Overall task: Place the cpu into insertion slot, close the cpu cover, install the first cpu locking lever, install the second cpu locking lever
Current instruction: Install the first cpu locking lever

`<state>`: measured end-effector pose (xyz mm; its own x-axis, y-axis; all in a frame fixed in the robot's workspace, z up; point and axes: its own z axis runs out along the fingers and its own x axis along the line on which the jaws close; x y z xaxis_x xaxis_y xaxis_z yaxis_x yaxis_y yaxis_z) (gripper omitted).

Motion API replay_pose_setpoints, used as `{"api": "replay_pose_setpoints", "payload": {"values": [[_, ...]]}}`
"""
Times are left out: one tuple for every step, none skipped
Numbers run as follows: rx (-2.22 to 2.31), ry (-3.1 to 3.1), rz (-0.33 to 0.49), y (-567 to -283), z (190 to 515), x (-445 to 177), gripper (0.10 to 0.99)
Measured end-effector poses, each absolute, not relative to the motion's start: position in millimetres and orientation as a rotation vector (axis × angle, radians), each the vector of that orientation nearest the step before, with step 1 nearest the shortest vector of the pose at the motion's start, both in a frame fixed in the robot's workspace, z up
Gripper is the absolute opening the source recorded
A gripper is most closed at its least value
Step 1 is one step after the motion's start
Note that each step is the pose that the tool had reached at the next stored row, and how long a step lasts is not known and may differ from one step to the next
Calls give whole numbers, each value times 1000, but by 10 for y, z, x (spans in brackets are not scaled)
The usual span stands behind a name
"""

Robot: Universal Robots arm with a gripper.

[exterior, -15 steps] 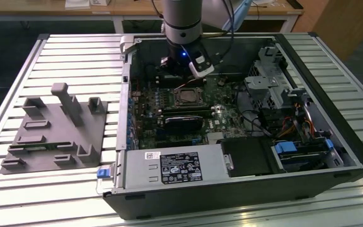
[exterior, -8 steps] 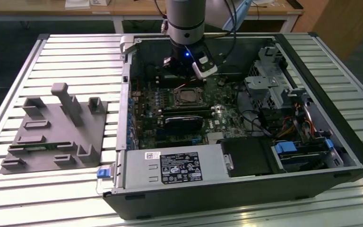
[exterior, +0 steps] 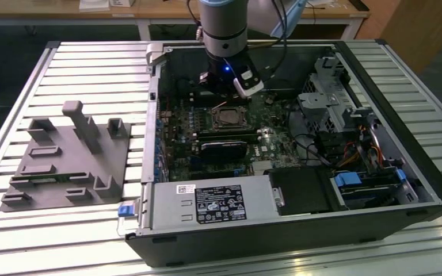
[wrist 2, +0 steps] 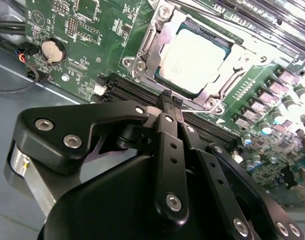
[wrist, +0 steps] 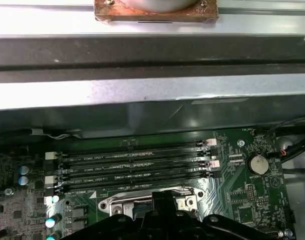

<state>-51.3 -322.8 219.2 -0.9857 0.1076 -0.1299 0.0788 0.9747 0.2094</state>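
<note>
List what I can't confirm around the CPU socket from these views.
- Second wrist view: the fingertips are at the near edge of the cpu cover, so any part of the lever behind them is hidden.
- First wrist view: the insertion slot is cut off by the picture's edge and the gripper's body.
- Exterior view: the cpu is too small to tell whether the cover is locked down.

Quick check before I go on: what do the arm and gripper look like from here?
The arm is a silver-grey tube with a pale blue cap, a black cable beside it and a small blue light at the wrist. The gripper is matte black bars joined by silver screws.
</note>
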Motion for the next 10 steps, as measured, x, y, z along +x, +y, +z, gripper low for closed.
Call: {"api": "replay_pose_setpoints", "payload": {"values": [[141, 2979, 308, -3227, 2184, -515, 106], [141, 2979, 307, -3223, 2181, -516, 106], [141, 2979, 307, -3217, 2178, -516, 106], [141, 2978, 307, -3208, 2176, -516, 106], [141, 2978, 307, -3195, 2173, -516, 106], [141, 2978, 306, -3179, 2171, -516, 106], [142, 2978, 306, -3162, 2170, -515, 106], [142, 2978, 305, -3143, 2168, -516, 106], [143, 2978, 305, -3124, 2166, -516, 106], [144, 2978, 305, -3110, 2164, -516, 106]]}}
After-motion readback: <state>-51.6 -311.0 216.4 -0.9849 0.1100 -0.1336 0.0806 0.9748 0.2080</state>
